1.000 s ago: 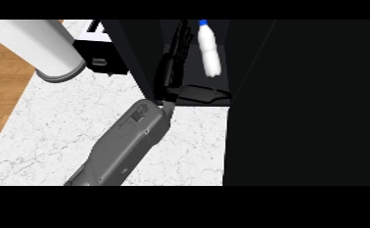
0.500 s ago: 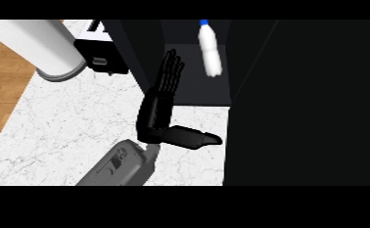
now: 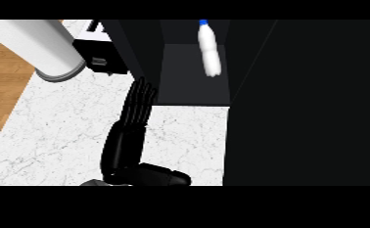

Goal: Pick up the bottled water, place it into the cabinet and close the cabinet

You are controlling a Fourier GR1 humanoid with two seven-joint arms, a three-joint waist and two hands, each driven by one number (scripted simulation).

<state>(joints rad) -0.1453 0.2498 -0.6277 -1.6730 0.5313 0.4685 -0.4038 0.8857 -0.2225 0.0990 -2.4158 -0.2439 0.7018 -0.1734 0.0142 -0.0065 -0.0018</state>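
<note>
**Bottle inside cabinet, hand flat at door edge**

Bottled water (image 3: 209, 51), white with a blue cap, stands inside the dark cabinet (image 3: 195, 82), cap up. The left hand (image 3: 130, 134) rises from the lower edge over the marble counter (image 3: 51, 119), fingers straight and pressed together, holding nothing, fingertips at the cabinet's left door (image 3: 141, 51). A white cylinder (image 3: 43, 46) stands at upper left.

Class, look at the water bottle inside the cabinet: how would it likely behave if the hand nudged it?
The water bottle is slim and round, so standing up it would probably tip over. Its smooth white body may slip against the hand's straight fingers. It seems small, so likely light.
</note>
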